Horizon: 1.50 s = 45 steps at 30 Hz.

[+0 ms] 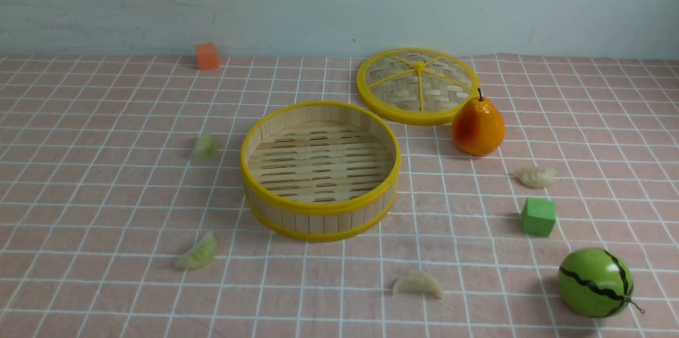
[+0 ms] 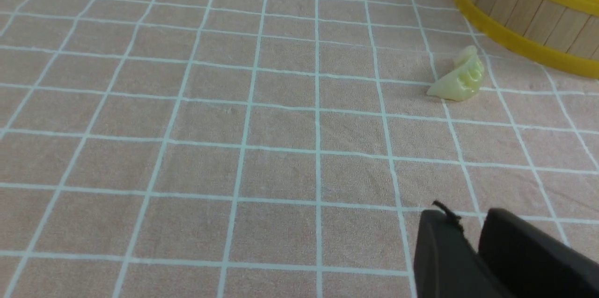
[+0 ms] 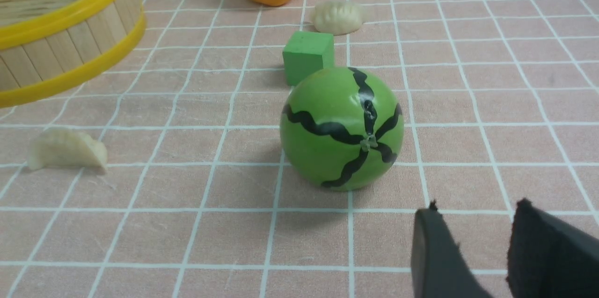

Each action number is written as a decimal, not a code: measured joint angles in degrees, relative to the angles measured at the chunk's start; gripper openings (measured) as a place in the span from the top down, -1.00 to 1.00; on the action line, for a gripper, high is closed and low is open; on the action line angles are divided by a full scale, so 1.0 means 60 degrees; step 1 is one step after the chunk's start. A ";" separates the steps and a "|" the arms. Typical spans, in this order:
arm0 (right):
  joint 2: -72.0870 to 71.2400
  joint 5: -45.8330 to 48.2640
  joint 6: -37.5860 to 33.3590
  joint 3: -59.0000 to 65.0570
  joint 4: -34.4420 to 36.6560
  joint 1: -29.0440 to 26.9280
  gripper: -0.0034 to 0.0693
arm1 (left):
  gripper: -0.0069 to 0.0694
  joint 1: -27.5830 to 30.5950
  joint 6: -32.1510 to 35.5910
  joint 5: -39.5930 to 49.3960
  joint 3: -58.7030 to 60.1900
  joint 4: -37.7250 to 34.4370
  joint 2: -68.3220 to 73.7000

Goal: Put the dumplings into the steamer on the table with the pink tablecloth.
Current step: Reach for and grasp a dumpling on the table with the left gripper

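Note:
The empty bamboo steamer [image 1: 318, 221] stands mid-table on the pink gridded tablecloth [image 1: 106, 195]. Two pale green dumplings lie to its left, one far [image 1: 204, 146] and one near [image 1: 199, 253]. One cream dumpling [image 1: 419, 283] lies in front of it and another [image 1: 537, 176] to its right. Neither gripper shows in the front view. My left gripper [image 2: 465, 216] is partly open and empty, low over the cloth, short of the near green dumpling [image 2: 461, 78] and the steamer [image 2: 529, 22]. My right gripper [image 3: 476, 209] is open and empty, in front of the toy watermelon [image 3: 341, 129], with the front cream dumpling [image 3: 68, 150] off to the side.
The flat woven lid [image 1: 419, 86] lies behind the steamer, with an orange pear [image 1: 477, 127] beside it. A green cube [image 1: 538, 216] and the watermelon [image 1: 595, 282] sit at the right. An orange cube [image 1: 206, 56] stands by the back wall.

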 joint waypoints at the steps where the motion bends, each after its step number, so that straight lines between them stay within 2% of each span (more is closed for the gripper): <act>1: 0.0000 0.0000 0.0000 0.0000 0.0000 0.0000 0.25 | 0.49 0.0000 0.0000 -0.0102 0.0000 0.0000 0.0000; 4: 0.0000 0.0000 0.0000 0.0000 0.0000 0.0000 0.25 | 0.48 0.0000 0.0000 -0.0566 0.0000 0.0000 0.0000; 10: 0.0000 -0.0464 0.0000 0.0052 0.0001 0.0000 0.25 | 0.47 0.0000 0.0010 -0.3556 0.0010 0.0215 0.0000; 15: 0.0000 -0.3031 0.0000 0.0105 0.0001 0.0000 0.25 | 0.46 0.0000 0.0010 -0.5866 0.0010 0.0270 0.0000; 18: 0.0000 -0.4280 0.0000 0.0105 -0.0009 0.0000 0.25 | 0.45 0.0000 0.0000 -0.6438 0.0010 0.0279 0.0000; 19: 0.0000 -0.5264 0.0011 0.0105 -0.0089 0.0000 0.25 | 0.44 0.0000 -0.0214 -0.6802 0.0010 0.0279 0.0000; 21: 0.0000 -0.5987 0.0137 0.0105 -0.0146 0.0000 0.25 | 0.44 0.0000 -0.0564 -0.7064 0.0010 0.0270 0.0000; 23: 0.0000 -0.7235 0.0630 0.0105 -0.0253 0.0000 0.25 | 0.44 0.0000 -0.1622 -0.7603 0.0010 0.0248 0.0000; 24: 0.0000 -0.7890 0.1000 0.0105 -0.0261 0.0000 0.25 | 0.44 0.0000 -0.2556 -0.7953 0.0010 0.0248 0.0000; 27: 0.0000 -0.8601 0.1627 0.0105 -0.0271 0.0000 0.25 | 0.44 0.0000 -0.4475 -0.8469 0.0010 0.0257 0.0000; 28: 0.0000 -0.8672 0.1835 0.0105 -0.0285 0.0000 0.25 | 0.44 0.0000 -0.5052 -0.8472 -0.0051 0.0307 0.0000; 29: 0.0000 -0.8688 0.1871 0.0105 -0.0283 0.0000 0.26 | 0.44 0.0000 -0.5155 -0.8460 -0.0051 0.0321 0.0000; 31: 0.0000 -0.8468 0.2235 -0.0140 -0.0292 0.0000 0.35 | 0.50 0.0000 -0.5984 -0.7783 -0.0774 0.0709 0.0000; 34: 0.0252 -0.7682 0.2217 -0.1218 -0.0312 0.0000 0.65 | 0.71 0.0000 -0.5912 -0.6605 -0.2380 0.1492 0.0545; 35: 0.0252 -0.7616 0.2199 -0.1306 -0.0324 0.0000 0.65 | 0.73 0.0000 -0.5885 -0.6522 -0.2500 0.1553 0.0545; 37: 0.1054 -0.6844 0.1932 -0.2349 -0.0406 0.0000 0.91 | 0.86 0.0000 -0.5443 -0.5701 -0.3881 0.2336 0.1717; 39: 0.1914 -0.6032 0.1438 -0.3118 -0.0542 0.0000 0.95 | 0.86 0.0000 -0.5178 -0.5230 -0.4862 0.2816 0.3063; 42: 0.2845 -0.5154 0.0856 -0.3601 -0.0664 0.0000 0.95 | 0.86 0.0000 -0.5309 -0.5108 -0.5462 0.2877 0.4349; 43: 0.3677 -0.4185 0.0339 -0.3882 -0.0785 0.0000 0.95 | 0.86 0.0000 -0.5797 -0.5093 -0.5775 0.2840 0.5478; 44: 0.3767 -0.4067 0.0289 -0.3912 -0.0795 0.0000 0.95 | 0.86 0.0000 -0.5868 -0.5093 -0.5833 0.2838 0.5602; 45: 0.4378 -0.3231 0.0019 -0.4083 -0.0807 0.0000 0.94 | 0.86 0.0000 -0.6345 -0.5101 -0.5967 0.2829 0.6444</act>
